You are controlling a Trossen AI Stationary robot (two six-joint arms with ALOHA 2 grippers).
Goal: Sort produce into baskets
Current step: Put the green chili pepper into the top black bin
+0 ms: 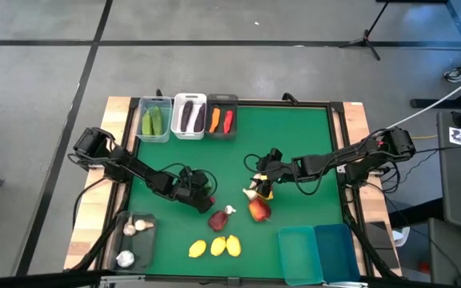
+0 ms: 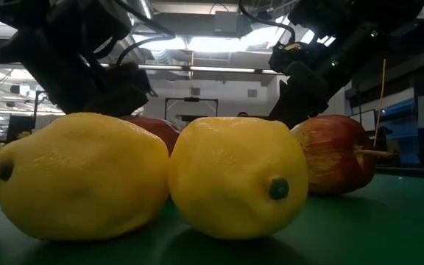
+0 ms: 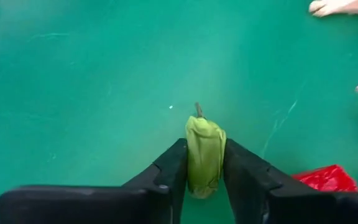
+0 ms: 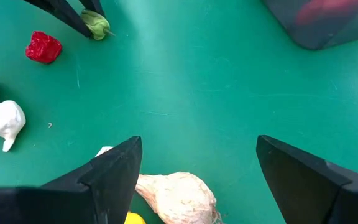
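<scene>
My left gripper (image 1: 204, 194) is left of the table's middle, shut on a small green piece of produce (image 3: 205, 155) with a thin stem. A red piece (image 3: 325, 179) lies beside it. My right gripper (image 1: 260, 186) stands open near the middle, its fingers held well above a white garlic bulb (image 4: 179, 196) that lies on the mat untouched. A red round fruit (image 1: 258, 210), a darker red one (image 1: 218, 220) and another garlic (image 1: 230, 210) lie nearby. Three lemons (image 1: 217, 246) sit near the front edge. My left gripper pinches the green piece's two sides (image 3: 194, 163) between its two fingers. The fingers slant down at it from the table's left. The piece's stem end (image 3: 199, 111) sticks out past the fingertips, just over the mat; whether it touches the mat I cannot tell.
At the far edge stand a clear basket with cucumbers (image 1: 155, 120), a white one with eggplants (image 1: 189, 116) and a dark grey one with carrot and chili (image 1: 222, 118). A dark basket holding garlic (image 1: 134, 238) sits front left. Two teal baskets (image 1: 318, 253) sit front right.
</scene>
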